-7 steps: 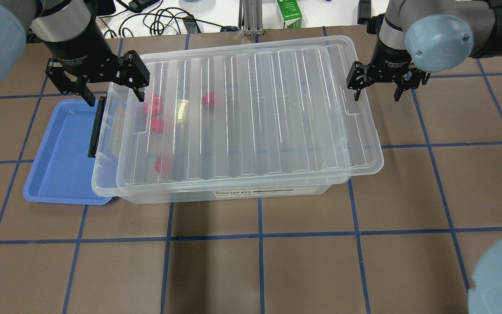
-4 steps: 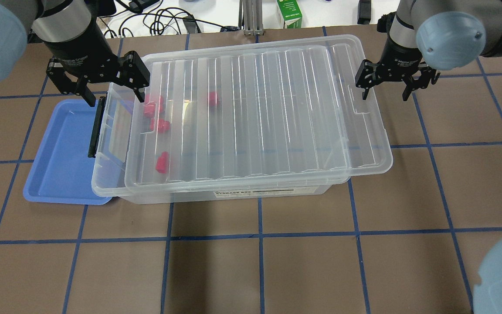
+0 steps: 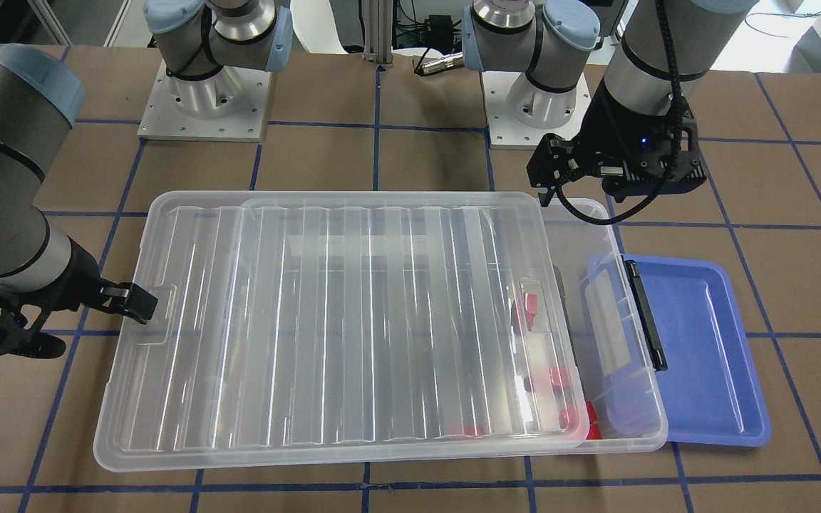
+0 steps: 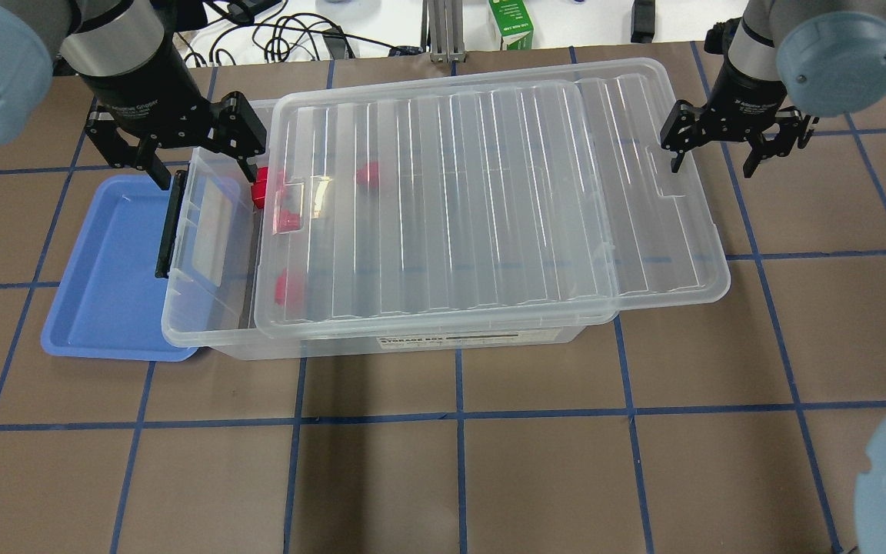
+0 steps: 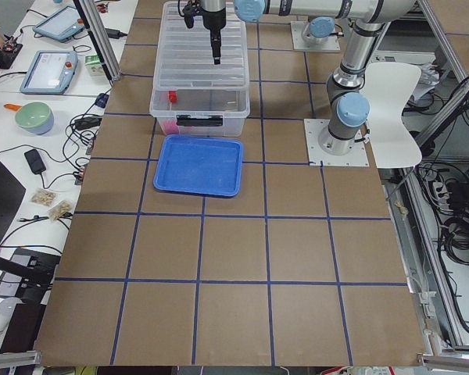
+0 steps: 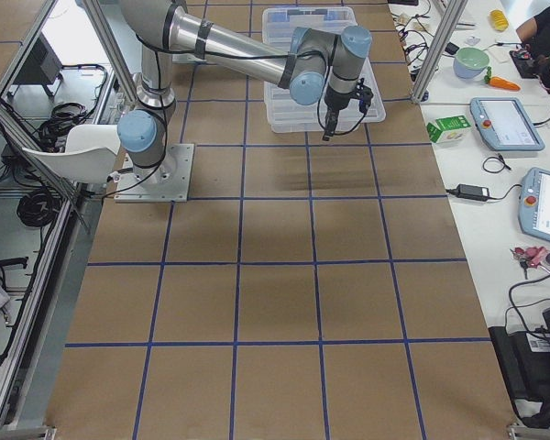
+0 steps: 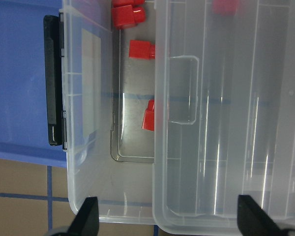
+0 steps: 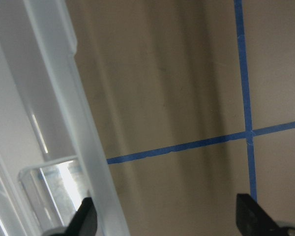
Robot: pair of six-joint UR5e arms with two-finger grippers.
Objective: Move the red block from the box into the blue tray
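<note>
The clear box (image 4: 412,342) stands mid-table with its ribbed lid (image 4: 489,200) slid to the right, so its left end with the black latch (image 7: 52,88) is uncovered. Several red blocks lie inside: one (image 4: 262,188) in the gap, others (image 4: 287,221) (image 4: 287,286) (image 4: 368,175) under the lid; they also show in the left wrist view (image 7: 141,49). The blue tray (image 4: 104,269) lies empty against the box's left end. My left gripper (image 4: 204,173) is open above that open end. My right gripper (image 4: 712,165) is open, one finger at the lid's right edge (image 8: 64,98).
A green carton (image 4: 511,27) and cables (image 4: 289,38) lie past the table's far edge. The brown table (image 4: 458,462) carries a blue tape grid. The lid overhangs the box on the right.
The lid has slid to the right together with my right gripper, uncovering the box's left end and a red block. My left gripper has stayed in place.
</note>
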